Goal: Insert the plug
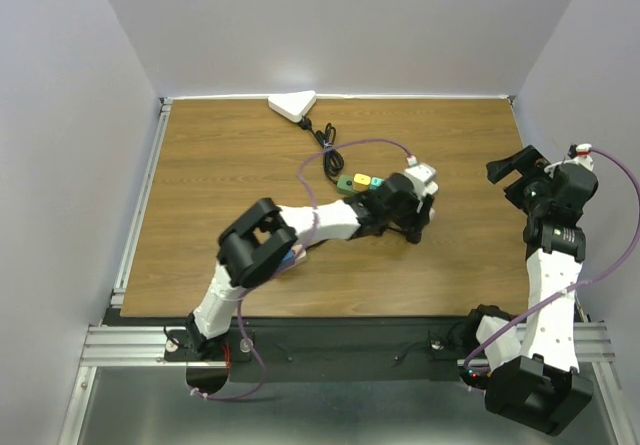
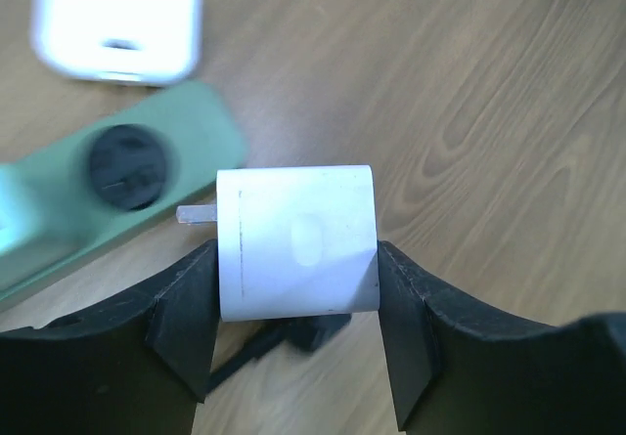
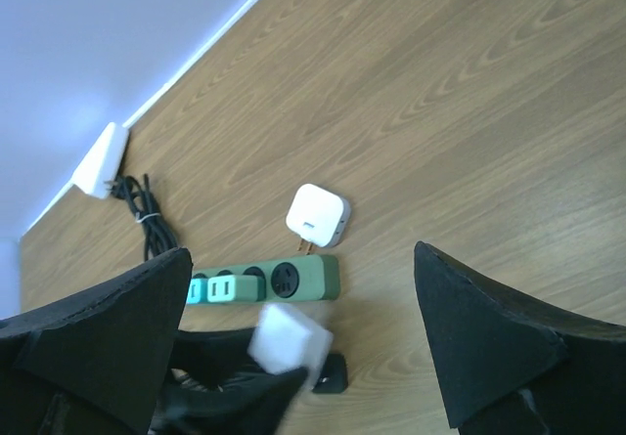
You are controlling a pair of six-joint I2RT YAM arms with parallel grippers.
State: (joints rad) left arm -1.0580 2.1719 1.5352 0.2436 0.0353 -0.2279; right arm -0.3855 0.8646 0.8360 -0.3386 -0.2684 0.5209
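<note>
The plug [image 2: 296, 241] is a white cube with a metal prong pointing left. My left gripper [image 2: 296, 254] is shut on it, one black finger pressed against each side, and holds it well above the wood. The green power strip [image 2: 127, 200] lies to the plug's upper left with a round black socket [image 2: 130, 166] facing up. In the top view the left gripper [image 1: 418, 215] sits right of the strip [image 1: 355, 182]. The right wrist view shows the held plug [image 3: 289, 337] blurred below the strip [image 3: 293, 281]. My right gripper [image 1: 515, 168] hangs open at the far right, holding nothing.
A second white adapter [image 3: 318, 215] lies at the strip's end. A small black block [image 3: 333, 374] rests on the wood under the held plug. A white triangular block [image 1: 292, 105] and a bundled black cable [image 1: 328, 150] sit at the back.
</note>
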